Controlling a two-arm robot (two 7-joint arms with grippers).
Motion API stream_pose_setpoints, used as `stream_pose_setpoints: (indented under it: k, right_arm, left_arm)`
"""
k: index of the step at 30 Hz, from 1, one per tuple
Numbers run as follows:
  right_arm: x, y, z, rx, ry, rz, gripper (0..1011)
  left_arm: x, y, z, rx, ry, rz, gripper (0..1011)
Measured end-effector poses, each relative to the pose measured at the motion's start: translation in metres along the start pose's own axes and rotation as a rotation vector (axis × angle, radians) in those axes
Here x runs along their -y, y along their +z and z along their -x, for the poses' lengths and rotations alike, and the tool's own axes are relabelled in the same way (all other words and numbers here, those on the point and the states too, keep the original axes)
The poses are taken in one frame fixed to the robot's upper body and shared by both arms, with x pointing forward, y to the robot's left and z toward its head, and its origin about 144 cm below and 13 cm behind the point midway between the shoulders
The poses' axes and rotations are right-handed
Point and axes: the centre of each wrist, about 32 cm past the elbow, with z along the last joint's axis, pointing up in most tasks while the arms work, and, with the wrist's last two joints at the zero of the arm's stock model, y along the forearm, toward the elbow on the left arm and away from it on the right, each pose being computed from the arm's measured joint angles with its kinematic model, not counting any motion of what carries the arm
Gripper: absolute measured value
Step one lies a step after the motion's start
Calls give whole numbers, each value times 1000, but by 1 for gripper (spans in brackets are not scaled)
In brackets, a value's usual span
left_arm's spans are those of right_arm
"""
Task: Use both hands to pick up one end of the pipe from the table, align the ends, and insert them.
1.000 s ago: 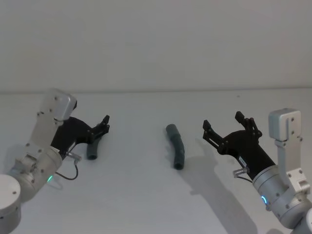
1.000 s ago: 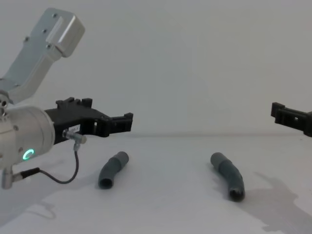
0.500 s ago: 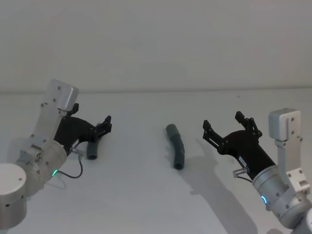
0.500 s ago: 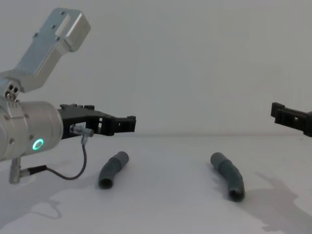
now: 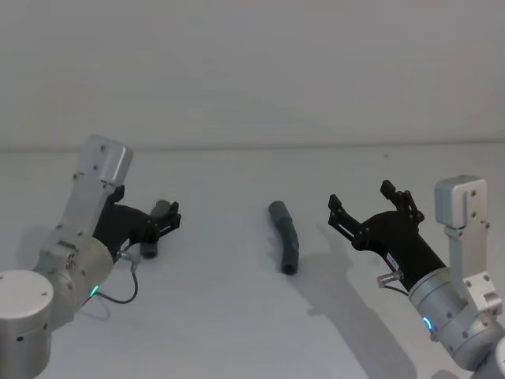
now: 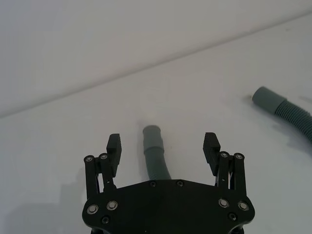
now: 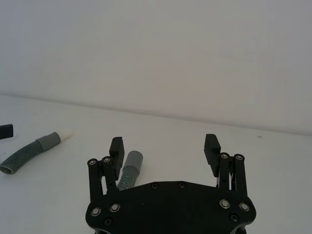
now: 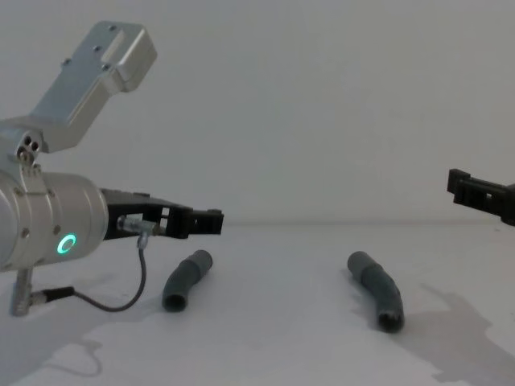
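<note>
Two grey-teal pipe pieces lie apart on the white table (image 5: 237, 324). The left piece (image 5: 151, 241) (image 8: 187, 279) lies under my left gripper (image 5: 169, 218) (image 8: 203, 222), which hovers open just above it. In the left wrist view that piece (image 6: 156, 157) runs between the spread fingers of the left gripper (image 6: 162, 142). The right wrist view shows its pale tip (image 7: 66, 132). The right piece (image 5: 286, 238) (image 8: 376, 289) (image 7: 128, 171) lies mid-table. My right gripper (image 5: 360, 199) (image 7: 164, 143) is open, raised to the right of it.
A plain light-grey wall (image 5: 252, 71) closes off the back of the table. A thin cable (image 8: 113, 299) loops down from the left wrist above the surface. Bare table stretches between the two pieces and in front of them.
My left gripper has sunk lower and drawn back over the left piece, its arm swinging inward. The right arm and both pieces have stayed put.
</note>
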Motion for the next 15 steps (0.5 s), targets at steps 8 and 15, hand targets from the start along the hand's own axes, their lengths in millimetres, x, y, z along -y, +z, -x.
stream_pose_setpoints:
  k: [8, 15]
  right_arm:
    - [0, 0, 0, 0, 0, 0, 1000]
    - [0, 0, 0, 0, 0, 0, 1000]
  left_arm:
    - [-1, 2, -3, 10, 7, -46, 1001]
    - [5, 3, -10, 15, 1, -81, 1002]
